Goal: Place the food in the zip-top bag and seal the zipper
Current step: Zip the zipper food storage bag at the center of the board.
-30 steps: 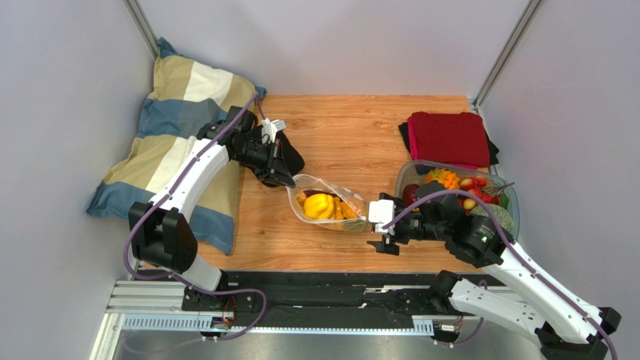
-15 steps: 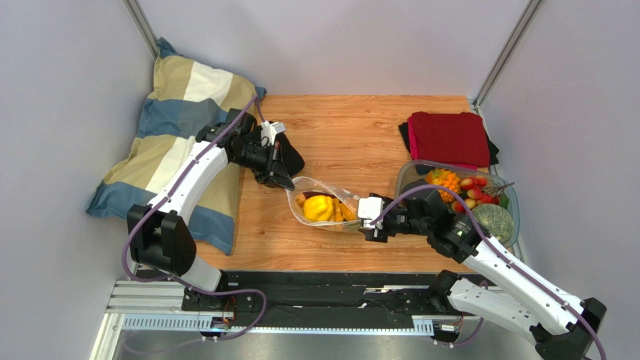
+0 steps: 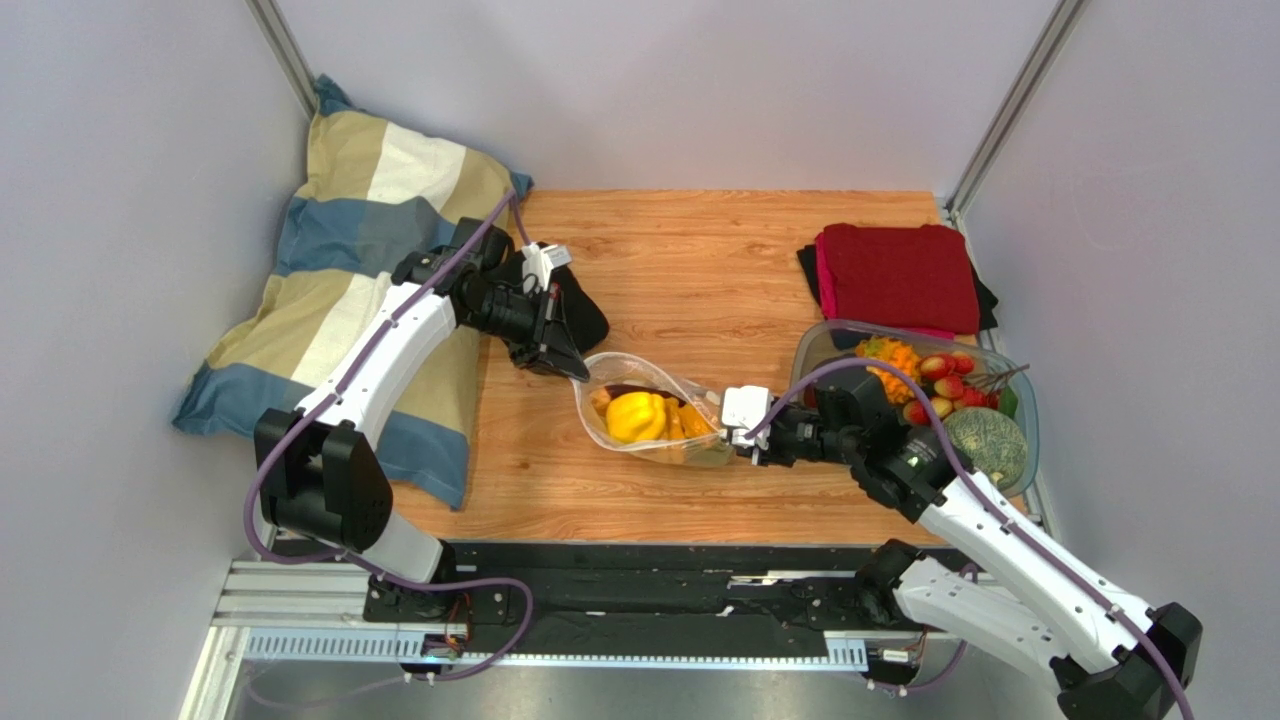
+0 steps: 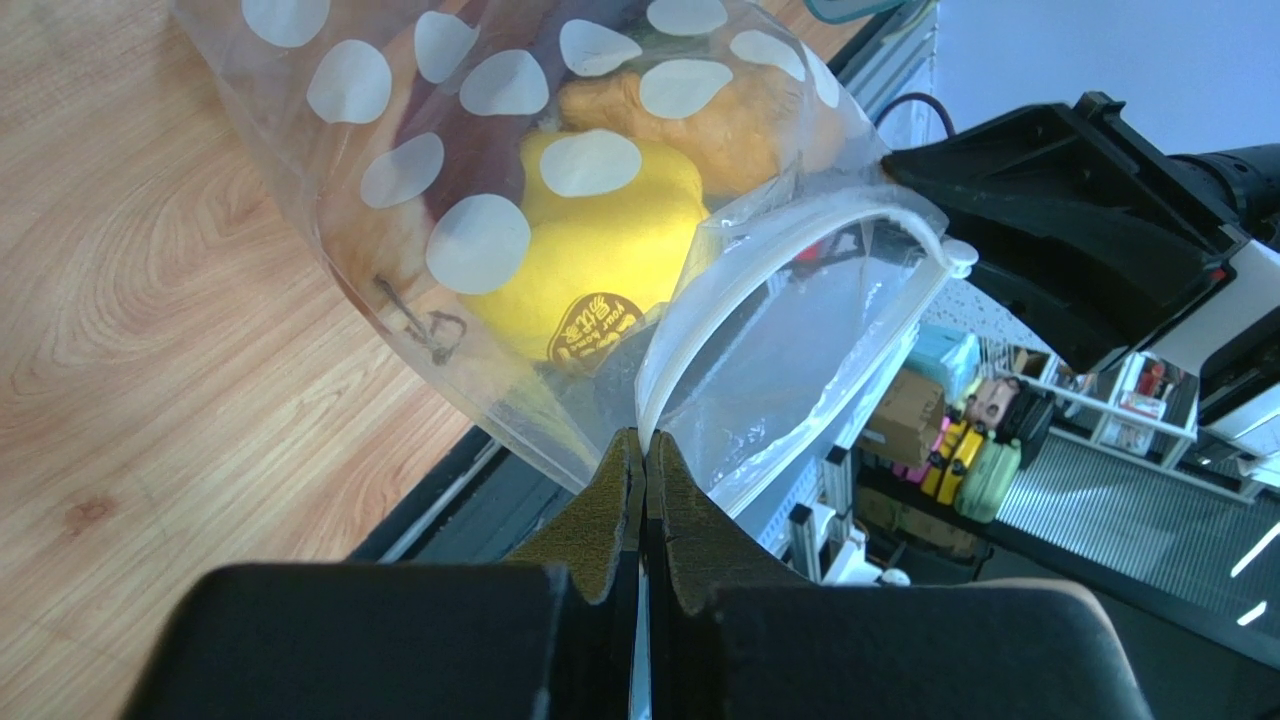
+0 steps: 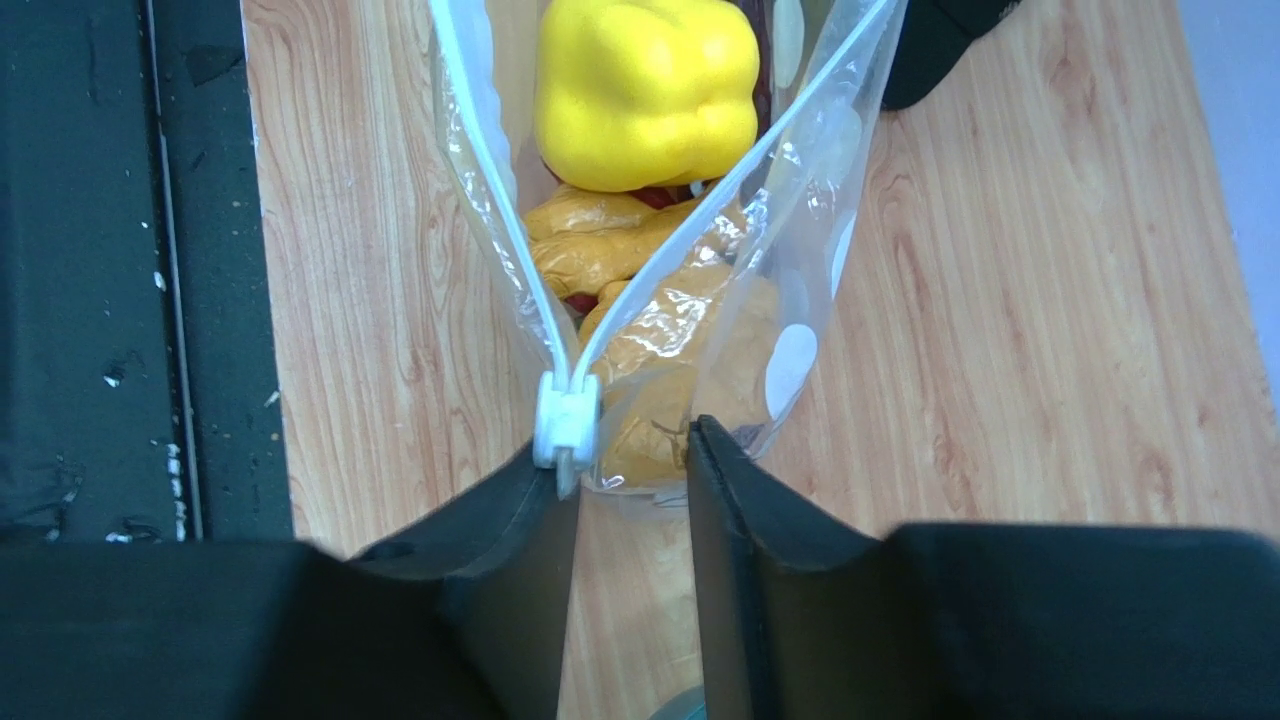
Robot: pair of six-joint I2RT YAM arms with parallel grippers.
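Clear plastic, printed with white round dots: the floppy zip-top bag lies on the wooden table, stretched between the two claws. Inside it, straight ahead of the right claw, I can see a bright yellow toy pepper. Closer to that claw's fingertips sit some lumpy orange toy pieces, and there is something dark red beside the pepper that I can't make out.

The bag's mouth is open. The thin whitish zipper strip splits into two rails that spread in a V away from the right claw. They meet at the small white slider tab, which rests against the inner face of one finger. This claw's jaws stand a little apart, with the bag's end corner lying between them (not pinched, as far as I can see).

At the far end, the left claw is clamped tight on the bag's edge, where the zipper rails are spread apart.

Behind the right claw, beside its arm, sits a grey plastic tray holding more toy food: red round fruit, something orange and a green melon-like piece.
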